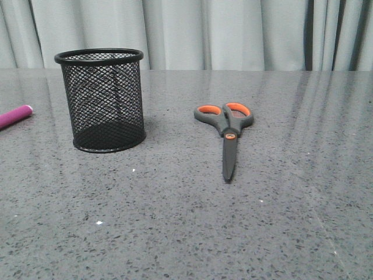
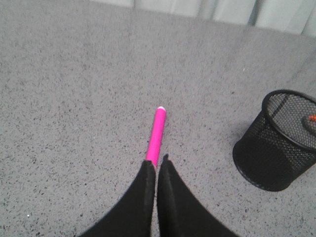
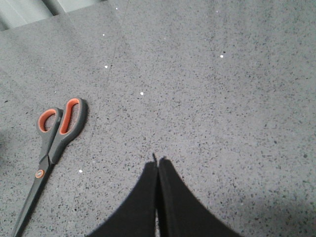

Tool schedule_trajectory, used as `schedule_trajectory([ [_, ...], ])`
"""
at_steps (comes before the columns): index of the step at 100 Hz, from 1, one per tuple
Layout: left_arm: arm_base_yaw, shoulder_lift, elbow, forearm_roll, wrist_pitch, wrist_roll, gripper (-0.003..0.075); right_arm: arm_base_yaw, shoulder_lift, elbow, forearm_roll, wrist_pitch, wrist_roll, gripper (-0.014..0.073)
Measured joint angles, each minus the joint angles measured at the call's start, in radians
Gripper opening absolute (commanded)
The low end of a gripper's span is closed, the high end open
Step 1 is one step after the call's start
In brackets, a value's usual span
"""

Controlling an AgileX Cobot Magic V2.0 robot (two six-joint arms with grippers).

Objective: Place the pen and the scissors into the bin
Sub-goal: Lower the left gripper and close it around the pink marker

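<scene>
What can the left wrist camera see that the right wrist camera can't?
Only the left wrist view shows the pink pen lying flat, the black mesh bin standing upright, and the shut left hand. Only the right wrist view shows the closed scissors lying flat and the shut right hand. Both show the grey speckled table.

The bin (image 1: 104, 100) is stood upright on the surface (image 1: 175, 233). The scissors (image 1: 226, 132) are laid flat to its right, the pen (image 1: 14, 116) to its left, both apart from it.
</scene>
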Motion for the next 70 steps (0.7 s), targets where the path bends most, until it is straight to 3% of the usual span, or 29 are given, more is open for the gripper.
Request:
schedule_trajectory([
  [32,0.0,0.106,-0.031,0.006,0.025,0.0,-0.002,0.0,0.034,-0.008,0.019,0.065,-0.025,-0.004],
  [42,0.0,0.124,-0.031,0.006,0.023,0.0,-0.002,0.0,0.063,-0.029,0.019,0.094,-0.06,0.0064],
  [57,0.0,0.161,-0.032,0.006,0.021,0.017,-0.001,0.0,0.114,-0.085,0.021,0.13,-0.074,0.0314],
  [70,0.0,0.201,-0.032,-0.027,0.021,0.05,0.0126,0.0,0.161,-0.132,0.027,0.155,-0.076,0.034],
])
